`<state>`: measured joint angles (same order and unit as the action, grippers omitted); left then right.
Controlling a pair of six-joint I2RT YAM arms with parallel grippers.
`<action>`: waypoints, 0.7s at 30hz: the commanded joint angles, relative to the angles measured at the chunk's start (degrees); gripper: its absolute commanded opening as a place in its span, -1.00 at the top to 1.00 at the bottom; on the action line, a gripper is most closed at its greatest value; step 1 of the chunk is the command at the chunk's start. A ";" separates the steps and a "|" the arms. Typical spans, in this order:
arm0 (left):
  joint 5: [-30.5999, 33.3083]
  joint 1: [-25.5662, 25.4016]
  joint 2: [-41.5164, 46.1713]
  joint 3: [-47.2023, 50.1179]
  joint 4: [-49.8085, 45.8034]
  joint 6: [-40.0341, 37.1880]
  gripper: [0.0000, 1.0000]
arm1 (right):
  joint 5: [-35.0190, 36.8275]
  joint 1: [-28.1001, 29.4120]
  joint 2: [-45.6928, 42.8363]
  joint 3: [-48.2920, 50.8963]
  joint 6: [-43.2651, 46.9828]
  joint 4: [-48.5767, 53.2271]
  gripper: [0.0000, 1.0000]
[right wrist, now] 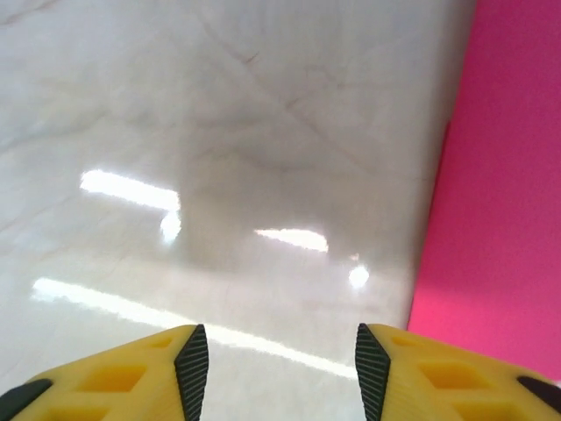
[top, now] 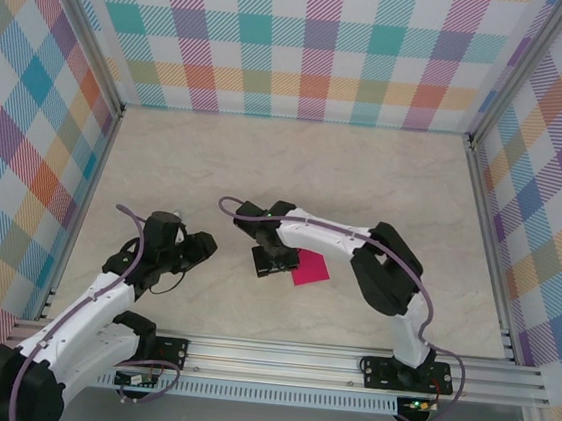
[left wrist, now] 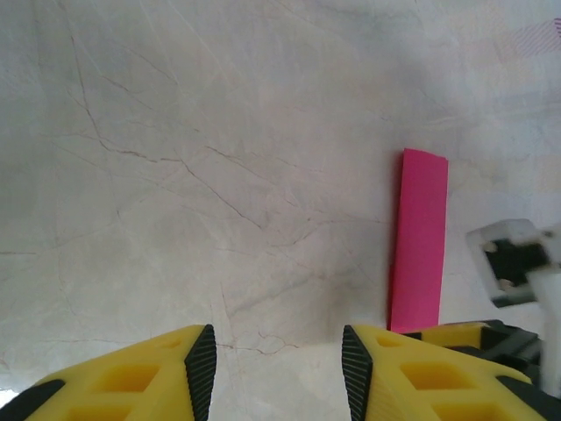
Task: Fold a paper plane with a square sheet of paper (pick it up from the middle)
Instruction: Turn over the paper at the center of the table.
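Seen from above, a pale marble-patterned table (top: 316,164) is walled on three sides by multicoloured plaid panels (top: 309,43). At the left, my left fingers (top: 196,249) hang over bare table, well apart from the paper. From my left wrist, their yellow, black-padded fingertips (left wrist: 200,368) stand spread wide with nothing between them. Near the table's middle, my right fingers (top: 273,263) point down at the surface. Their yellow tips (right wrist: 191,368) are likewise parted and empty, over glossy table. The thin magenta-pink square sheet of paper (top: 311,272) lies flat on the table just right of them, its edge beside the right-hand tip (right wrist: 508,175), ungripped (left wrist: 419,241).
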<state>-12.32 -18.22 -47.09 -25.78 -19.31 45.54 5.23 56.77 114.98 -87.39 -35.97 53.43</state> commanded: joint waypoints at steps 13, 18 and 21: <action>-9.85 0.99 -2.26 1.92 7.08 -0.76 0.05 | -19.95 -16.25 -17.85 27.30 -0.30 -24.87 0.61; -9.57 0.99 -1.49 1.76 5.62 -1.51 0.02 | -18.74 -16.35 -13.51 28.07 -2.73 -28.62 0.59; -10.16 0.99 -2.01 1.80 6.99 -1.15 0.00 | -19.23 -16.34 -11.83 28.72 -6.21 -30.69 0.58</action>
<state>-20.73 -18.20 -49.12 -24.51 -14.17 45.32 -12.32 40.38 101.86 -59.66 -38.65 26.68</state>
